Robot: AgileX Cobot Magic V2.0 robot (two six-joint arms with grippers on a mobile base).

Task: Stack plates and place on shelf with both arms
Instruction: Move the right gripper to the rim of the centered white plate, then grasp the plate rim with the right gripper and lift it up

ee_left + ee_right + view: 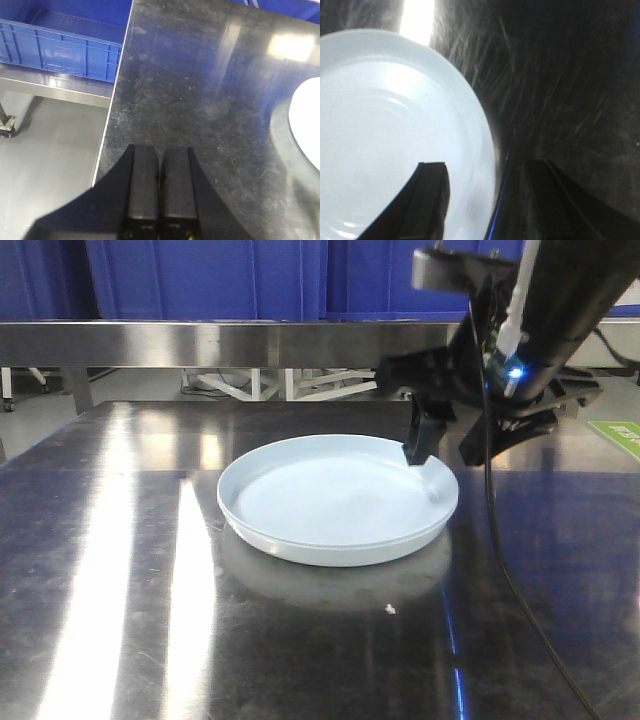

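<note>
Straddling the right-hand rim of the very pale blue-white, glossy, round shallow plates (335, 505) with the black fingered right gripper (447, 452): jaws wide apart, one finger inside the rim over the plate floor, the other outside above bare steel, nothing clamped yet. Not possible to tell from these views whether the inner fingertip touches the glaze.

Hanging with fingers pressed together and holding nothing: the black left gripper (160, 155), close to an edge of the flat reflective steel worktop (120, 540) and well apart from the plates.

Lying near the middle of the worktop, away from every edge; read as two plates nested, on the strength of the doubled line along the near rim.

Bounded beyond the far edge of the worktop by the long brushed stainless-steel beam of the shelf (200, 340), with big blue plastic crates (200, 280) behind it.

Judged stiff, moderately light, slick and liable to chip. Likely to skate on the polished steel under a sideways push, and to tip or slide out of a single pinch at one side. Best taken at the low raised rim, on opposite sides, one gripper to each, biting both rims together and lifting level.
</note>
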